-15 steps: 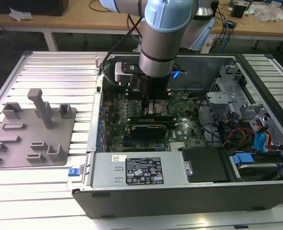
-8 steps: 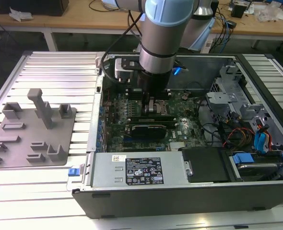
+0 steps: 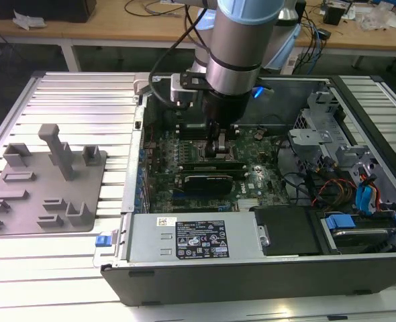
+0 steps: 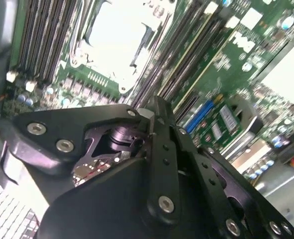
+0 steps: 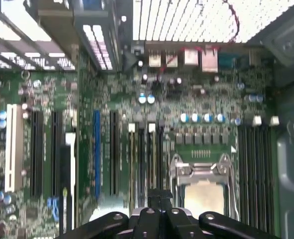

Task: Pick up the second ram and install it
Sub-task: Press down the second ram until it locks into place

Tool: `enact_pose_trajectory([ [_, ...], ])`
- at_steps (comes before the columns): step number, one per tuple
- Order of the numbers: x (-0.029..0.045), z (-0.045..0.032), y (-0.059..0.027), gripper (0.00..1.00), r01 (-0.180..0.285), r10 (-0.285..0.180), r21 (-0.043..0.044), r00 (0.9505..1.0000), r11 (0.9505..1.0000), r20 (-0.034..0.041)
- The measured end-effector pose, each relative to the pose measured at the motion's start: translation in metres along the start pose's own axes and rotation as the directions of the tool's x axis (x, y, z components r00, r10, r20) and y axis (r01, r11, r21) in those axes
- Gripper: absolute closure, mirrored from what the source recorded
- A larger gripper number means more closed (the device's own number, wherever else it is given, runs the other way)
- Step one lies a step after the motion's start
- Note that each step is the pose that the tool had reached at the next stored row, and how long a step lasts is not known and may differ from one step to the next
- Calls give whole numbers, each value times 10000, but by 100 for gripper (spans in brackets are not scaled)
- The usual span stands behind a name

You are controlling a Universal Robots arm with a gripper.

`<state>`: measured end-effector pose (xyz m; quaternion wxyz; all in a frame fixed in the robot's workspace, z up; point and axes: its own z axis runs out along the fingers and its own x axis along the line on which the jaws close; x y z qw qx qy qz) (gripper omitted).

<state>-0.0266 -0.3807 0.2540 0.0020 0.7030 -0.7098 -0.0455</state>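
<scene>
Second ram: not clearly made out; in the exterior view a long dark strip lies at the memory slots point(image 3: 215, 163) directly under the gripper, and whether it is the stick cannot be told.
Gripper point(image 3: 219, 149): lowered into the open computer case point(image 3: 265, 282), tip just above the motherboard point(image 3: 184, 168); in both wrist views its black linkage point(image 4: 159, 149) point(image 5: 159, 219) narrows over the slot rows beside the processor socket point(image 5: 202, 191).
Jaws: the links draw close together at the tip in the second wrist view; whether they clamp anything cannot be told.
Arm point(image 3: 241, 47): stands nearly upright, grey wrist column pointing straight down into the case from above, cables point(image 3: 168, 47) looping on the exterior view's left side of it.
Motherboard: green, lying flat in the case, with long black slots point(image 5: 37, 152) and a blue one point(image 5: 96, 149).
Case: lies on its side on the ribbed table point(image 3: 70, 94), power supply point(image 3: 191, 238) along the near edge, drive bays point(image 3: 359, 201) on the exterior view's right.
Holder block point(image 3: 47, 184): grey, with upright posts, on the table at the exterior view's left, well apart from the gripper.
</scene>
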Motion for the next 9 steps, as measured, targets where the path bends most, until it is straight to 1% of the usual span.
enact_pose_trajectory([
  [2, -1, -4, -61, 92, 1, -1, 0, 10000, 10000, 0],
  [3, -1, -4, -69, 92, 1, -1, 0, 10000, 10000, 0],
  [9, -1, -5, -73, 92, 0, 0, 0, 10000, 10000, 0],
])
